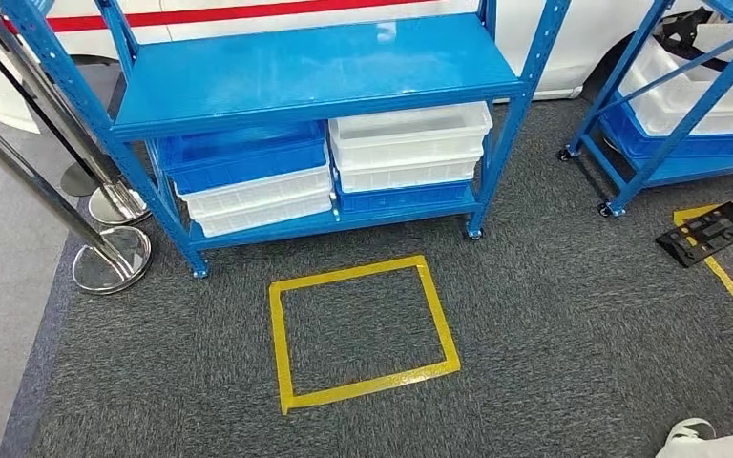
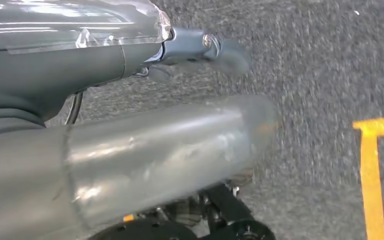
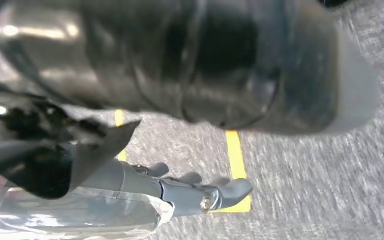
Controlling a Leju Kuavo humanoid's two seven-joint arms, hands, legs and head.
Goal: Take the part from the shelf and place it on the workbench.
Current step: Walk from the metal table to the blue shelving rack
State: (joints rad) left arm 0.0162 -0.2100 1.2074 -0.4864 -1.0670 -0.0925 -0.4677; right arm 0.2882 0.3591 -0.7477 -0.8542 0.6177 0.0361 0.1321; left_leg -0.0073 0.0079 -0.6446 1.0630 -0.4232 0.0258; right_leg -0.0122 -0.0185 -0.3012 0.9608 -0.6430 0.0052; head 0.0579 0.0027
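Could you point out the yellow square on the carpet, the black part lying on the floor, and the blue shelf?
yellow square (image 1: 284,343): head view, left tape edge.
black part (image 1: 709,232): head view, its middle.
blue shelf (image 1: 315,69): head view, bare top board.

R hand (image 3: 200,192) hangs empty, fingers (image 3: 232,190) loosely out, over grey carpet (image 3: 320,185) w/ yellow tape (image 3: 236,155); blurry.

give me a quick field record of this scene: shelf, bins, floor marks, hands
shelf: blue rack, top deck bare, casters on grey carpet
bins: blue and white bins stacked on the lower deck in two piles
second rack: blue rack at right, also holding bins
floor marks: yellow tape square in front of the shelf; another tape outline at right
black part: black tray lying on the right tape outline
posts: chrome stanchions at left
left hand: left hand hanging above carpet, holds nothing
right hand: right hand hanging above carpet, holds nothing
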